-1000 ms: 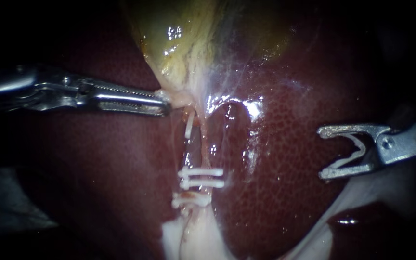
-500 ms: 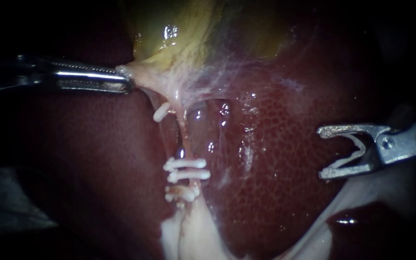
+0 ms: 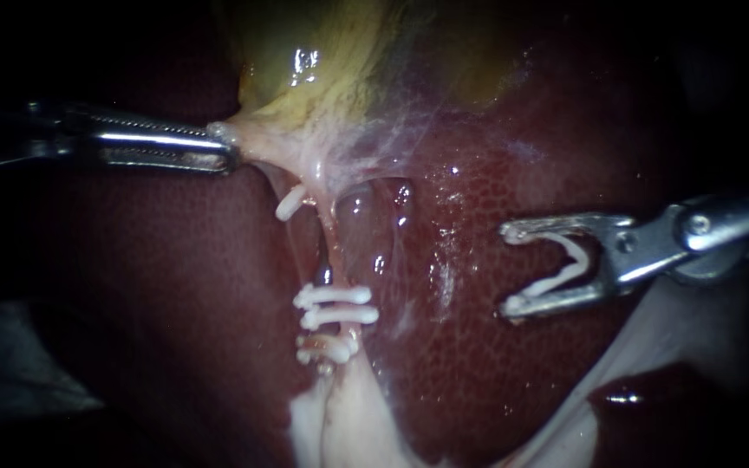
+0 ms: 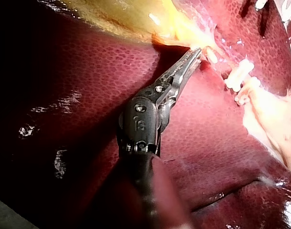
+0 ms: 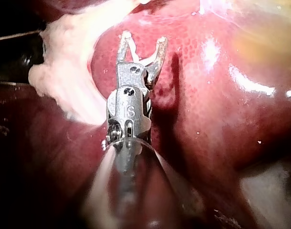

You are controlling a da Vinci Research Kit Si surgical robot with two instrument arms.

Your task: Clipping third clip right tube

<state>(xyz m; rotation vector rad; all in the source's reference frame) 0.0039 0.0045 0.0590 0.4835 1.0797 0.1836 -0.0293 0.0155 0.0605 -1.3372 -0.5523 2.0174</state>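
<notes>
endoscope, unlike right wrist, shows tube (image 3: 329, 247) apart from right instrument (image 3: 508, 270)

Our slim steel left instrument (image 3: 221, 148) lies level, jaws clamped on pale gallbladder tissue (image 3: 260, 141); our steel right instrument (image 3: 513, 269) grips a white clip (image 3: 568, 265) between wide-spread jaws.

The right instrument (image 3: 507, 269), with a white clip (image 3: 567, 267) seated between its spread jaws, has travelled toward 9 o'clock across the liver (image 3: 496, 373) and now stands nearer the tubes (image 3: 329, 251); its shaft now rises toward 2 o'clock; since a second ago the left instrument (image 3: 229, 149) has drawn the gallbladder (image 3: 322, 69) neck toward 10 o'clock, stretching it; the stacked clips (image 3: 335, 305) have shifted toward 9 o'clock; the lone upper clip (image 3: 290, 204) has moved toward 10 o'clock and tilted.
</notes>
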